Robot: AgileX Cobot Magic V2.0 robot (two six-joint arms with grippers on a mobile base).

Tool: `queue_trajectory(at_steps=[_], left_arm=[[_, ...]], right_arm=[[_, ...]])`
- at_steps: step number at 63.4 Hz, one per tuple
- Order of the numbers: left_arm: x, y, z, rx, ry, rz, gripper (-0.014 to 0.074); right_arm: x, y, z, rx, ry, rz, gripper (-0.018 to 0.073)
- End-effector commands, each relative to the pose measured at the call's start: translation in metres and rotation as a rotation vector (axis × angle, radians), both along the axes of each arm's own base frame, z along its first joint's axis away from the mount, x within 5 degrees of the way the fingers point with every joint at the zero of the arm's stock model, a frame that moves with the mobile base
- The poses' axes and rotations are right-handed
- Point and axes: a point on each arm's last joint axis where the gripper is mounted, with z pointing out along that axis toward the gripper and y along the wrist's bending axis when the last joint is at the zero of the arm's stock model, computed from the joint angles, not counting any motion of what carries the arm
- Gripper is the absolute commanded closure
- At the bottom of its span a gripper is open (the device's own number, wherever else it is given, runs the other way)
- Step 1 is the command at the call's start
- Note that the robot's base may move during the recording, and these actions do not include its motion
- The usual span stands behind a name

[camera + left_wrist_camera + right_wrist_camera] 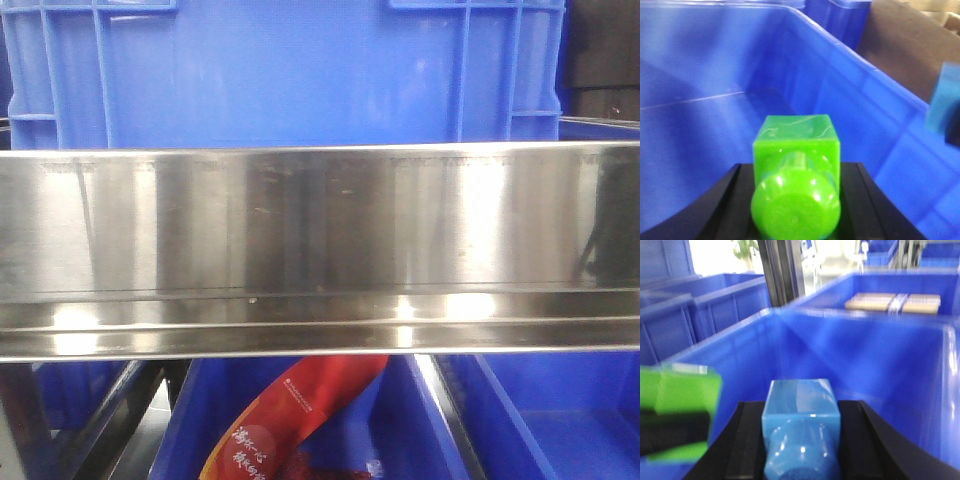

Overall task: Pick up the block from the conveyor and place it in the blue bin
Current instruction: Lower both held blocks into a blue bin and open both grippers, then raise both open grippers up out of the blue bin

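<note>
In the front view a steel rail (pixel 320 250) spans the frame, a blue crate (pixel 290 70) behind it and a red packet (pixel 290 420) in a bin below. The left gripper (pixel 797 200) is closed on a green block (pixel 796 170), held above the inside of the blue bin (pixel 700 125). The right gripper (pixel 800 440) is likewise closed on a light-blue block (pixel 800 415) over the same bin (pixel 880 360), the green block (pixel 682 405) blurred at its left
</note>
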Motion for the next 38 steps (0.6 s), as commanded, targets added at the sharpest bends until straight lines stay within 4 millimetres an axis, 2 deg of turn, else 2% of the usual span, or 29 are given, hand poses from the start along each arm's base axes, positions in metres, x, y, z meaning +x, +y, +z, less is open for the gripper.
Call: queue_trajectory(at_steps=[1, 11, 18, 24, 28, 34, 38], left_arm=[[-0.001, -0.001, 0.006, -0.017, -0.026, -0.005, 0.0491], [-0.001, -0.001, 0.006, -0.02, -0.024, -0.005, 0.025], [-0.001, -0.001, 0.006, -0.02, -0.03, -0.005, 0.0205], [-0.001, -0.001, 0.007, -0.016, -0.034, -0.005, 0.0247], [-0.003, 0.002, 0.01, -0.018, -0.042, 0.0, 0.0317], [-0.007, 0.005, 0.016, -0.019, -0.055, 0.0, 0.0477], [-0.007, 0.006, 0.018, 0.0, -0.077, 0.001, 0.0601]], right_arm=[[0.0, -0.002, 0.004, -0.001, -0.021, -0.004, 0.0259], [0.0, -0.001, 0.003, -0.008, -0.008, 0.0, 0.0137], [0.0, -0.001, 0.003, -0.009, -0.007, 0.0, 0.0135], [-0.002, -0.003, 0.005, -0.005, -0.013, 0.0, 0.0138], [-0.006, -0.005, 0.01, 0.002, -0.027, 0.0, 0.0174], [-0.012, -0.008, 0.018, 0.014, -0.047, 0.0, 0.0337], [-0.016, -0.01, 0.022, 0.022, -0.061, 0.0, 0.05]])
